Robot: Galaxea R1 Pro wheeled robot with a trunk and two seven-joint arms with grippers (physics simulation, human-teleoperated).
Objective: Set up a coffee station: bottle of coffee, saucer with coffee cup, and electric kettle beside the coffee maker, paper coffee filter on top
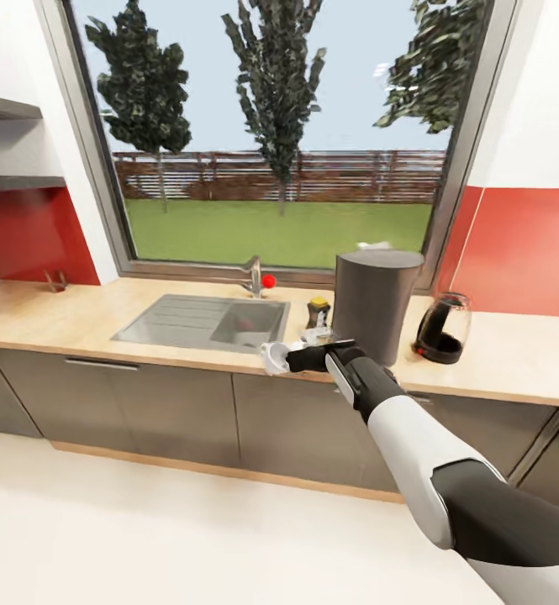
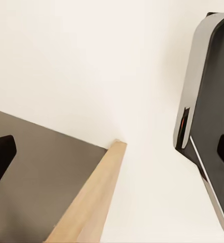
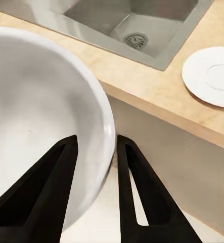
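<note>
While the right gripper pinches the cup rim, the saucer waits.
Fingers nearly closed on the wall; saucer sits on the tabletop beyond them, beside the sink.

Saucer cropped at frame edge

Sink left of coffee maker, kettle right.
</note>
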